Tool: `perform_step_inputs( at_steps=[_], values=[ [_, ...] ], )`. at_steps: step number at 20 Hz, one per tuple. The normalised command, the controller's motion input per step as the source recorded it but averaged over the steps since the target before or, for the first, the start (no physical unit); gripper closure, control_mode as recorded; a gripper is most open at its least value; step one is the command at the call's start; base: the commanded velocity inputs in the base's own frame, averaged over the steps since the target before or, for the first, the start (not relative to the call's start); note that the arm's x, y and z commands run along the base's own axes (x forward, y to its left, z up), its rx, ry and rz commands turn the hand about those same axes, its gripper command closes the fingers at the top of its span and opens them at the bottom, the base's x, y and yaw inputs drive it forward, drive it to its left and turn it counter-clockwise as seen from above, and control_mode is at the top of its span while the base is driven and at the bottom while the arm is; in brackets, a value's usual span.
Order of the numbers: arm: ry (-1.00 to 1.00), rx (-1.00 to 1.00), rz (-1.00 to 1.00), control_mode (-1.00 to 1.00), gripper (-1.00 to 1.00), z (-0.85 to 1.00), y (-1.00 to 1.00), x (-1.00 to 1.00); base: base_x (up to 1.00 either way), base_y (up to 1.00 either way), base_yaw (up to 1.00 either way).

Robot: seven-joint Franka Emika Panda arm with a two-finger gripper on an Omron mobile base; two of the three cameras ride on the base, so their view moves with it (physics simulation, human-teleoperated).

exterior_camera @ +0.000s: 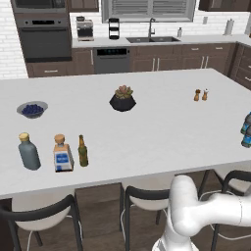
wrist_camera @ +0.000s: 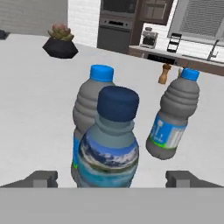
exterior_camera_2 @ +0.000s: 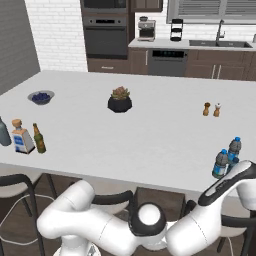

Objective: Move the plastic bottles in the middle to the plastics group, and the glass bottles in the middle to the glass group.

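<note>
Three plastic water bottles cluster at the island's right front edge, the plastics group [exterior_camera_2: 227,156] [exterior_camera: 246,130]. In the hand view a dark-capped bottle [wrist_camera: 111,144] stands nearest, between the two fingertips [wrist_camera: 41,179] of my gripper [wrist_camera: 113,179], which is open and apart from it. Two blue-capped bottles [wrist_camera: 94,105] [wrist_camera: 175,118] stand just behind; the right one looks tilted. At the far left front stands the glass group: a stout grey bottle [exterior_camera: 29,152] and a squarish clear bottle [exterior_camera: 62,154]. The slim olive-green glass bottle [exterior_camera: 83,151] is upright right beside them.
A succulent in a black pot [exterior_camera: 122,99] sits mid-island, a bowl of blueberries [exterior_camera: 32,109] at the left, two small shakers [exterior_camera: 200,95] at the right rear. Stools [exterior_camera: 147,206] line the island's near edge [exterior_camera: 147,171]. My white arm [exterior_camera_2: 220,200] reaches to the right.
</note>
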Motion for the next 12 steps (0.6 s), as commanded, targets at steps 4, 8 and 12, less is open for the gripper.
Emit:
perform_step_inputs(
  at_steps=[4, 8, 12],
  values=[
    [0.08, 0.00, 0.00, -1.00, -1.00, 0.30, -0.28, -0.51, 0.00, 0.00, 0.00],
    [0.05, 0.00, 0.00, -1.00, -1.00, 0.16, -0.11, -0.68, 0.00, 0.00, 0.00],
    [0.00, -0.02, -0.10, -1.00, -1.00, 0.14, 0.13, -0.91, 0.00, 0.00, 0.00]
  ],
)
